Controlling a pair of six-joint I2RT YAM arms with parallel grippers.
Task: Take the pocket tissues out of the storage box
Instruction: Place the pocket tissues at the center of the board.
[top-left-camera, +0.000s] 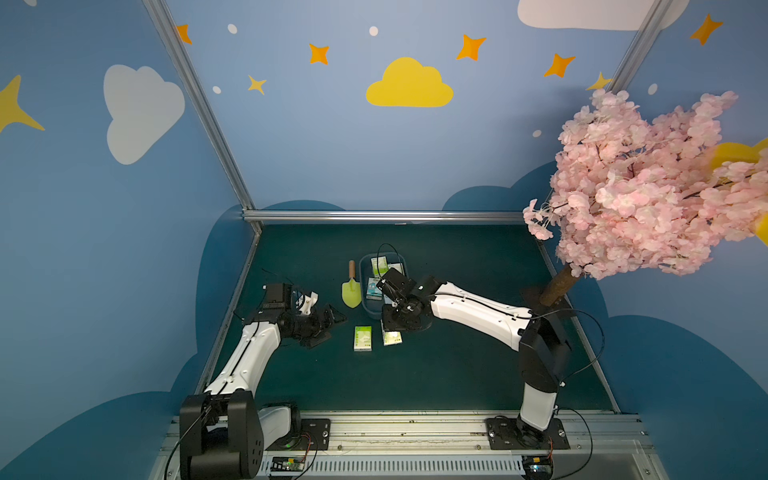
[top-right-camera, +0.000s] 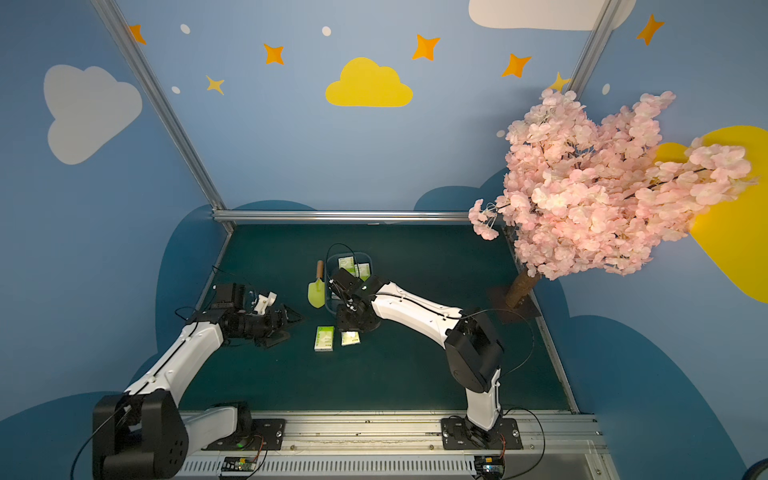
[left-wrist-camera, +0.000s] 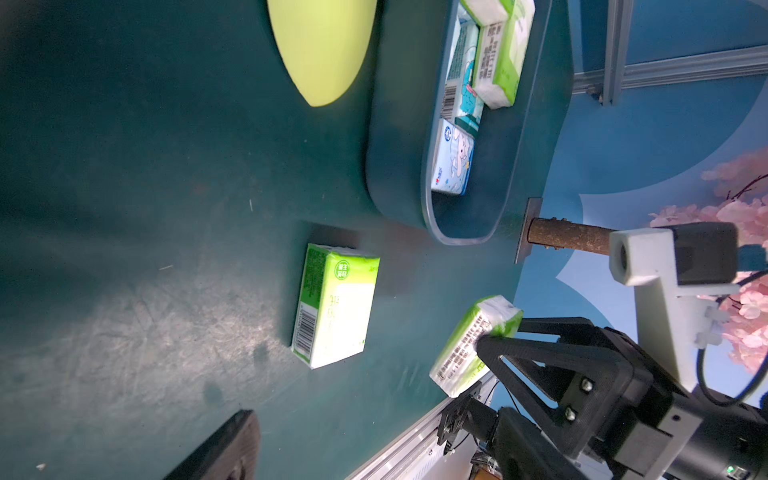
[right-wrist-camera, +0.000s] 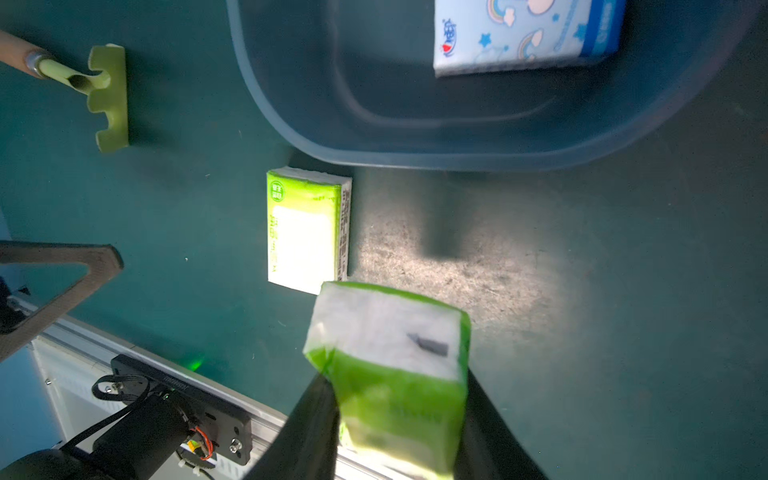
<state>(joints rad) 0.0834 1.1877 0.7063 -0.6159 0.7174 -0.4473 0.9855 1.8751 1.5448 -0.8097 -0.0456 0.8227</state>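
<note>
Dark teal mat (top-left-camera: 457, 374) covers the table in both top views. The blue-grey storage box (top-left-camera: 362, 299) stands near its middle, with a yellow-green trowel (top-left-camera: 351, 291) just beside one long wall. Pocket tissues (top-left-camera: 379, 266) show inside the box, partly hidden by the right arm's wrist. Nearer the robot and outside the box, the lying pack (top-left-camera: 362, 337), lime-green and white, rests flat on the mat. Just beside it the right gripper (top-left-camera: 393, 330) hangs low over the held pack (top-left-camera: 392, 338), also lime-green. The left gripper (top-left-camera: 337, 329) sits apart on the trowel's side, its jaws spread with nothing between them. In the left wrist view the right gripper's fingers (left-wrist-camera: 492, 348) are clamped on the held pack (left-wrist-camera: 465, 353), which is tilted, near the lying pack (left-wrist-camera: 334, 307). The box (left-wrist-camera: 428, 208) holds light-blue cartoon packs and two green ones. In the right wrist view the held pack (right-wrist-camera: 395, 374) sits pinched between two dark fingers (right-wrist-camera: 307, 432), outside the box rim (right-wrist-camera: 415, 160). One light-blue pack lies on the box floor. A finger of the left gripper shows at the edge, touching nothing.
</note>
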